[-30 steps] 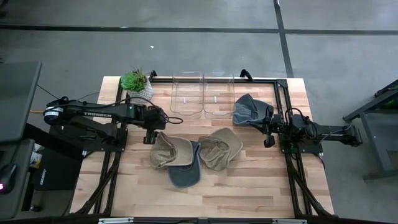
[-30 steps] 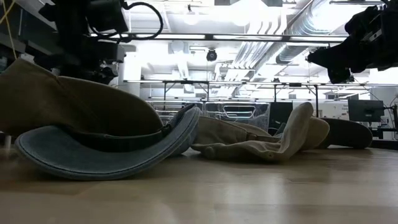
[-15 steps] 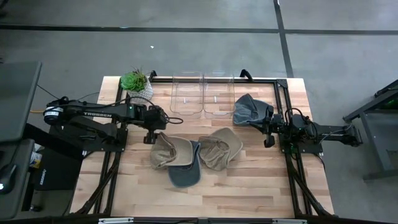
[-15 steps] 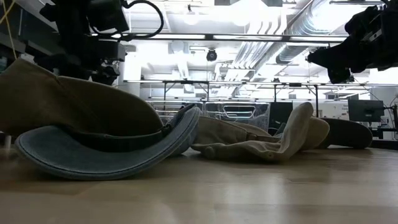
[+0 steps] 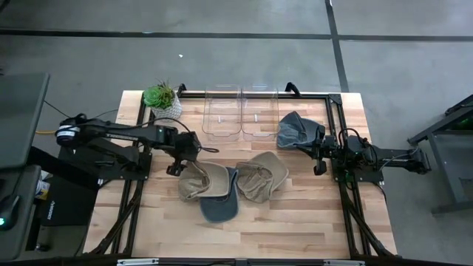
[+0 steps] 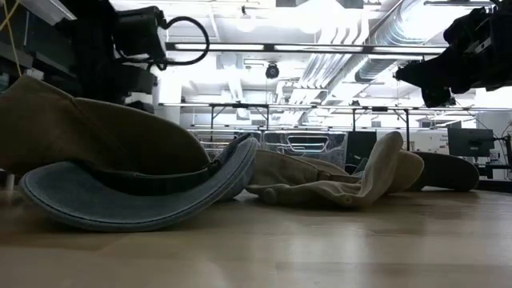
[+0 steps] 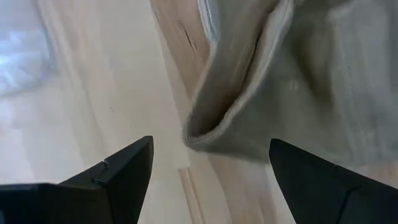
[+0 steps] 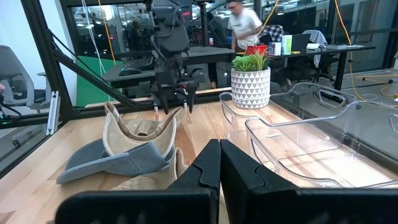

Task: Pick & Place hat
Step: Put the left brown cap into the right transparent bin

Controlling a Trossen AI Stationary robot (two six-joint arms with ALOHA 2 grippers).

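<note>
A tan hat lies over a blue hat on the table left of the middle, with the blue brim (image 6: 136, 200) on the wood. A second tan hat (image 5: 262, 177) rests beside it, and a grey hat (image 5: 298, 130) lies farther right. My left gripper (image 5: 172, 169) hovers open at the first hat's left edge. In the left wrist view, its fingers (image 7: 208, 146) stand on either side of the tan rim (image 7: 230, 121) without touching it. My right gripper (image 8: 219, 146) is shut, empty, and waits by the grey hat.
Two clear plastic bins (image 5: 240, 112) stand side by side at the far edge, and a potted plant (image 5: 162, 97) sits to their left. Black frame rails (image 5: 341, 140) run along both sides of the table. Bare wood (image 5: 244, 233) lies along the near edge. A person (image 8: 244, 25) stands beyond the table.
My left gripper has shifted a little toward the table's left and near edges, along the tan hat's left edge, and its wrist has turned. The hats and my right arm have stayed where they were.
</note>
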